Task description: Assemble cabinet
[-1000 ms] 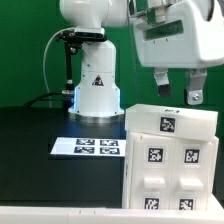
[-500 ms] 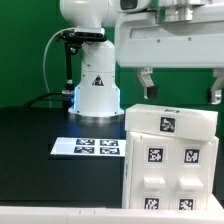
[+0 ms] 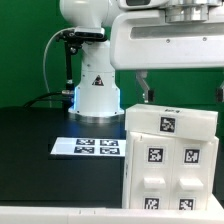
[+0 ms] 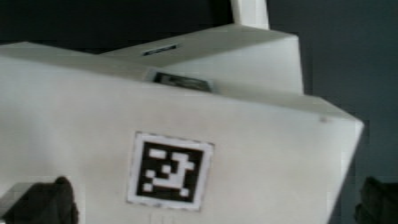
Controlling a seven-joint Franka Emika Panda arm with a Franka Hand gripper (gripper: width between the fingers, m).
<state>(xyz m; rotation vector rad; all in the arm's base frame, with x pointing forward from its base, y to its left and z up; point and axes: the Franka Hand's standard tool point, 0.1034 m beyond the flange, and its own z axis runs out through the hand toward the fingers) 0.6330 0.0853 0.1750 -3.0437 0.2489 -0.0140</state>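
Near the exterior camera stands the cabinet (image 3: 168,157), a large white plastic box bearing square black-and-white tag markers, at the exterior view's right on the black table (image 3: 40,170). Its lower edge is hidden behind a white ledge in the foreground. One marker sits on its top face and several on its front, the lowest ones only partly visible.

Just above the cabinet hangs the gripper (image 3: 182,86), its wide white housing filling the upper right of that view and running out of frame. Two dark fingers (image 3: 144,84) point down, spread wide apart and holding nothing, with their tips close over the cabinet's top; the finger at the exterior view's right is barely in the picture. In the wrist view the cabinet (image 4: 178,140) fills most of the frame, blurred, with one marker facing up and dark fingertips (image 4: 39,200) at either side.

Farther back, the marker board (image 3: 88,147) lies flat on the table, and behind it rises the white robot base (image 3: 95,85) before a green backdrop (image 3: 25,50).
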